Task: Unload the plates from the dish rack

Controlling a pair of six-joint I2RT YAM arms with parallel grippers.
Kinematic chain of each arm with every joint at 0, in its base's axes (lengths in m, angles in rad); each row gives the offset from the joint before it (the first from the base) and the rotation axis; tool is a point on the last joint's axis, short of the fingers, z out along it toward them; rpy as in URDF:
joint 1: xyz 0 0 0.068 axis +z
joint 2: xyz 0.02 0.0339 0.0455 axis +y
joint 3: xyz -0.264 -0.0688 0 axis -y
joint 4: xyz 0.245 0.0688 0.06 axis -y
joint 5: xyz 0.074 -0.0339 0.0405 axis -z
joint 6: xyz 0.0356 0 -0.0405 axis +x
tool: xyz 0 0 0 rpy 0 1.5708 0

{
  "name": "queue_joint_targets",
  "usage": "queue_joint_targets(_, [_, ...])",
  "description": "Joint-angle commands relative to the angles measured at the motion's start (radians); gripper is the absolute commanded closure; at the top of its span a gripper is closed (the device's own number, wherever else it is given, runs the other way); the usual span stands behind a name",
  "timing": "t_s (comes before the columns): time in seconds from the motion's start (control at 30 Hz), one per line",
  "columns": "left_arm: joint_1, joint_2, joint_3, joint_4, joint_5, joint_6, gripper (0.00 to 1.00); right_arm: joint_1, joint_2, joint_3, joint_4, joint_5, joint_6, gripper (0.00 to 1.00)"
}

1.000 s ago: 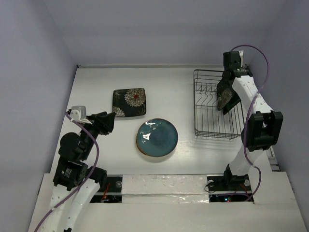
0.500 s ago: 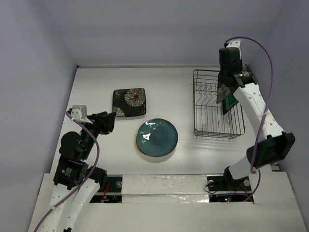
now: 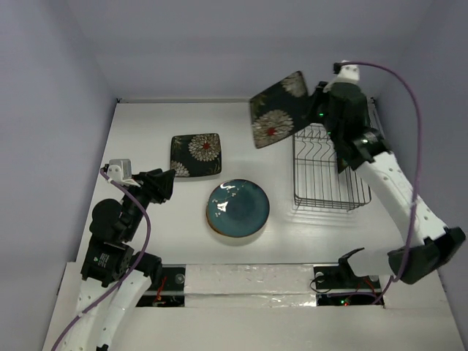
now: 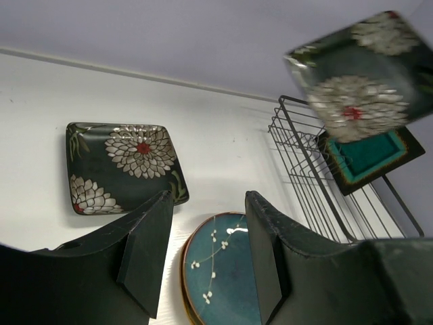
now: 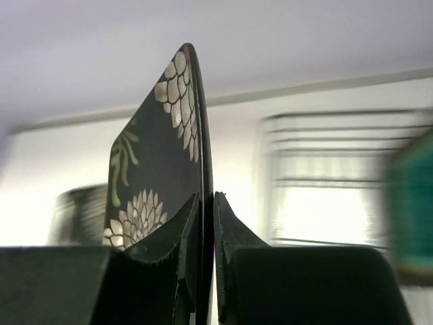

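Observation:
My right gripper [image 3: 313,110] is shut on the edge of a square black plate with white flowers [image 3: 278,110] and holds it tilted in the air above the left end of the wire dish rack [image 3: 329,191]. In the right wrist view the plate [image 5: 166,169] stands edge-on between my closed fingers [image 5: 207,203]. A square teal plate with a dark rim [image 4: 369,159] stands in the rack [image 4: 318,196]. A second black flowered plate [image 3: 196,155] and a round teal plate [image 3: 238,208] lie on the table. My left gripper [image 3: 167,183] is open and empty, above the table to their left.
The rack stands at the right of the white table [image 3: 146,131], close to the back wall. The round teal plate [image 4: 223,271] lies just beyond my left fingers [image 4: 270,250], and the flat flowered plate [image 4: 122,166] lies farther back. Lilac walls enclose the table.
My right gripper has lifted the black flowered plate up out of the rack and swung it to the left. The left arm has not moved.

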Motion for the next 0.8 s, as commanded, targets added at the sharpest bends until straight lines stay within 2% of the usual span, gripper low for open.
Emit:
queue_joint_targets(0.0, [0.004, 0.01, -0.002, 0.041, -0.011, 0.005, 0.56, 0.093, 0.084, -0.061, 0.445, -0.224, 0.275, 1.0])
queue_joint_targets(0.17, [0.004, 0.01, -0.002, 0.041, -0.012, 0.006, 0.56, 0.182, 0.303, -0.001, 0.626, -0.221, 0.461, 1.0])
queue_joint_targets(0.4, [0.004, 0.006, -0.002, 0.044, -0.012, 0.005, 0.56, 0.3, 0.595, 0.14, 0.672, -0.098, 0.629, 1.0])
queue_joint_targets(0.53, [0.004, 0.004, -0.002, 0.043, -0.011, 0.005, 0.56, 0.321, 0.696, 0.162, 0.687, -0.054, 0.73, 1.0])
queue_joint_targets(0.77, [0.004, 0.003, -0.002, 0.046, -0.006, 0.005, 0.56, 0.354, 0.769, 0.122, 0.686, 0.069, 0.87, 1.0])
